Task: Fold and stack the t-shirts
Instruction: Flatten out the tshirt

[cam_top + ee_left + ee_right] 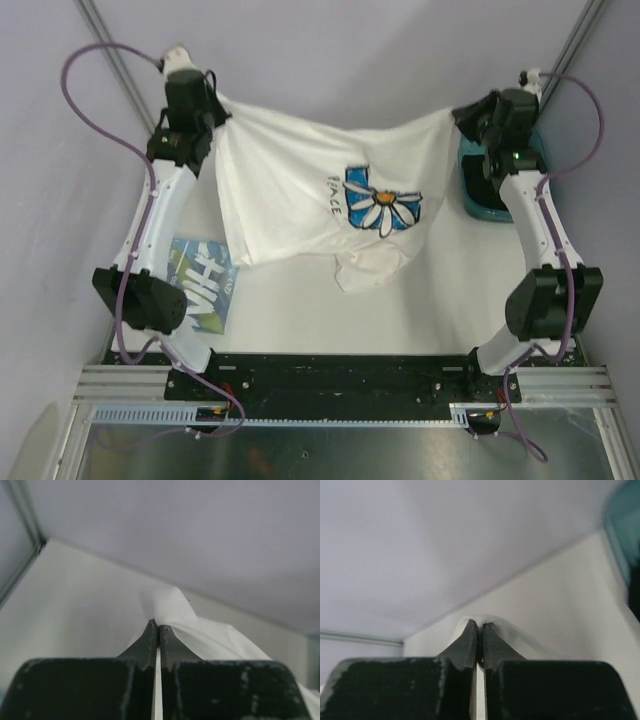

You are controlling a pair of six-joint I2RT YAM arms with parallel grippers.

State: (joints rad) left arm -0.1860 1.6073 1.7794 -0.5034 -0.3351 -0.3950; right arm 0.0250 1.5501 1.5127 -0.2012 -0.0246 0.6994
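**A:** Where do we stand, starting from the left?

**B:** By the desk's [430, 300] near-left corner lies the blue tee [205, 280], which we judge already folded. Its white letters sit too askew for us to read.

**A:** And the left arm [165, 195]?

**B:** It reaches toward the far-left corner. The left jaws are pinched tight on one corner of the daisy tee [290, 180]; in the wrist view the cloth peaks up right at the tips.

**A:** So that tee is in the air?

**B:** Mostly. It hangs spread between both arms along the far edge, print facing us, with its lower part bunched and sagging toward mid-desk. Beside the daisy we read black letters, perhaps "PEACE", though only "ACE" is sure.

**A:** The right side?

**B:** The right arm [535, 220] holds the other corner, and the right jaws are closed just as tightly on the fabric. The bin [480, 205] sits behind it at the far-right corner.

**A:** Which step is this?

**B:** Spreading, we think, before the first fold. Next we'd lower both corners together, keeping the top edge taut, so the sagging part lies flat.
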